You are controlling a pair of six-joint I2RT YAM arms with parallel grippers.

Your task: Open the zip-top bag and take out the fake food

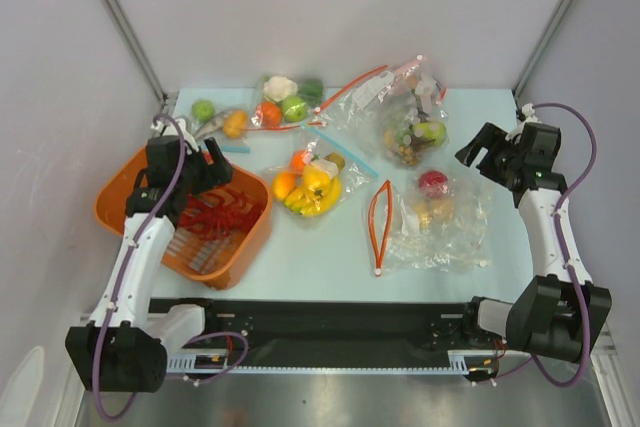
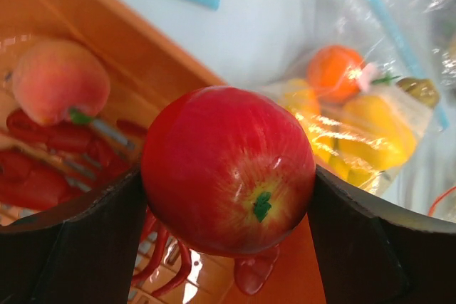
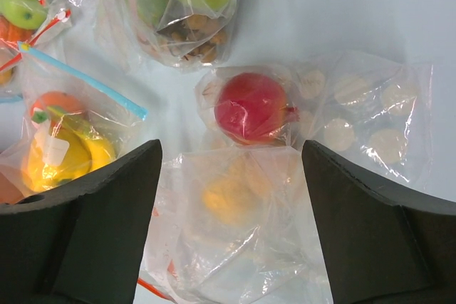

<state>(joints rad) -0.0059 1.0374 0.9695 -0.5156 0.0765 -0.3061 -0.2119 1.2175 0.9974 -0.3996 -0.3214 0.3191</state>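
White arms [image 1: 140, 252], purple cables [image 1: 592, 157] — left claw [image 2: 228, 176], right claw [image 3: 231, 154] black

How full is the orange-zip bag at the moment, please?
Partly full: through the bag's clear plastic a red pomegranate and a yellowish fruit show inside. Its zip gapes open.

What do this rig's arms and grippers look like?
The left arm and right arm have white links, black joints and bases, and a purple cable looping along each. The left gripper and right gripper are black; the fingers are broad matte wedges.
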